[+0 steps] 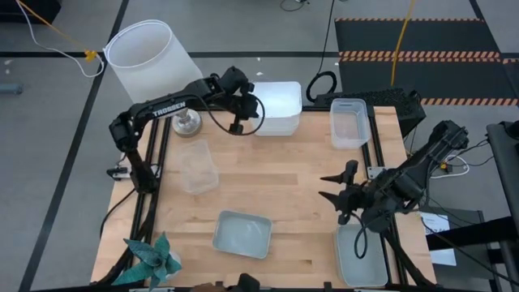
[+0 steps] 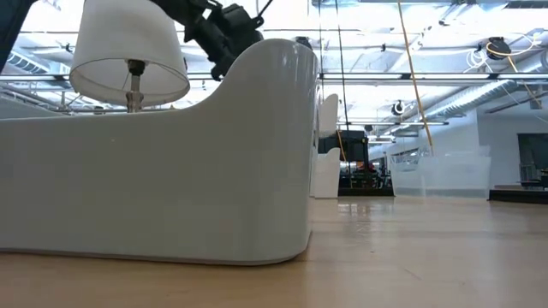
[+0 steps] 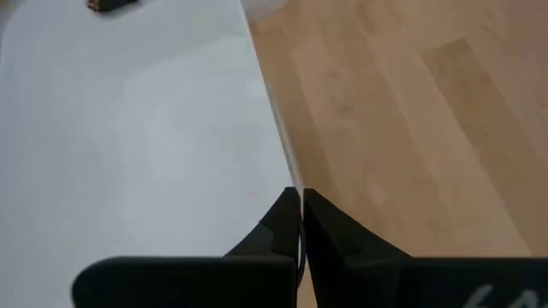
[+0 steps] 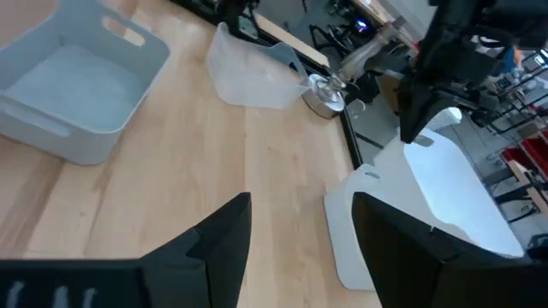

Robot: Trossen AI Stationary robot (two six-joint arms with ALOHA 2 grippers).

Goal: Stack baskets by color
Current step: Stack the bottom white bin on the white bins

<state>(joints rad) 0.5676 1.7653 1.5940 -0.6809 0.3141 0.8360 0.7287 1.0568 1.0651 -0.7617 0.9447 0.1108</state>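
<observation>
Nearest the table's point(image 1: 284, 174) front edge lies a grey-green basket point(image 1: 242, 234), the right gripper point(image 1: 334, 186) hangs half open and empty near the right edge, and at the far edge the left gripper point(image 1: 237, 128) pinches shut on the rim of the white basket point(image 1: 280, 109).

White lampshade point(image 1: 144, 57) on metal base point(image 1: 187, 123) — table's far-left corner; teal potted plant — near-left corner of wooden table point(image 1: 284, 178).
</observation>
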